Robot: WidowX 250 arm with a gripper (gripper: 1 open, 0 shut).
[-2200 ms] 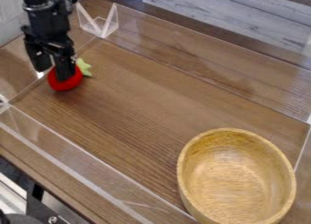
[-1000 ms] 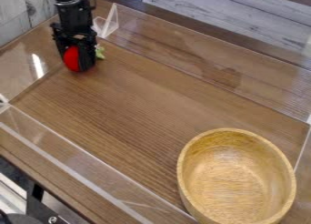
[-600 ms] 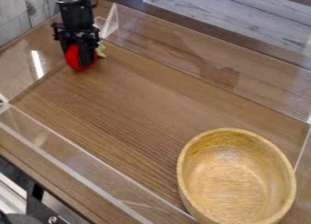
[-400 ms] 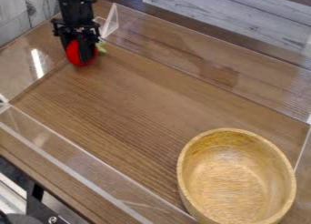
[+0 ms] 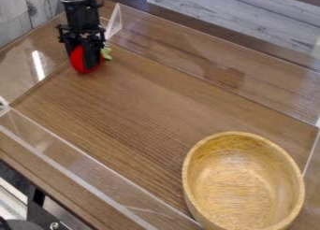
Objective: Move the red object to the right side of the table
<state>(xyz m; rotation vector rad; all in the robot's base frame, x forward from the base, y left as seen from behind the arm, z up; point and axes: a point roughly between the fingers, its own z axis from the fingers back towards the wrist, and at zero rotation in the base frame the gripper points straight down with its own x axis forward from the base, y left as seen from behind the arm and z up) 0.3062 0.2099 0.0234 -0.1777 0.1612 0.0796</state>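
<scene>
The red object (image 5: pixel 85 59), a small glossy strawberry with a green leafy top showing at its right, sits on the table (image 5: pixel 163 112) near the far left corner. My black gripper (image 5: pixel 84 52) comes down on it from above, its two fingers closed against the strawberry's sides. The upper part of the fruit is hidden behind the fingers. The berry looks to be still resting on the wood.
A round light wooden bowl (image 5: pixel 244 184) stands at the near right corner. Low clear acrylic walls (image 5: pixel 50 140) run along the table's edges, with one corner right behind the gripper.
The fingers have closed in on the strawberry. The hand has stayed at the far left corner, having come there from a spot nearer the left wall.
</scene>
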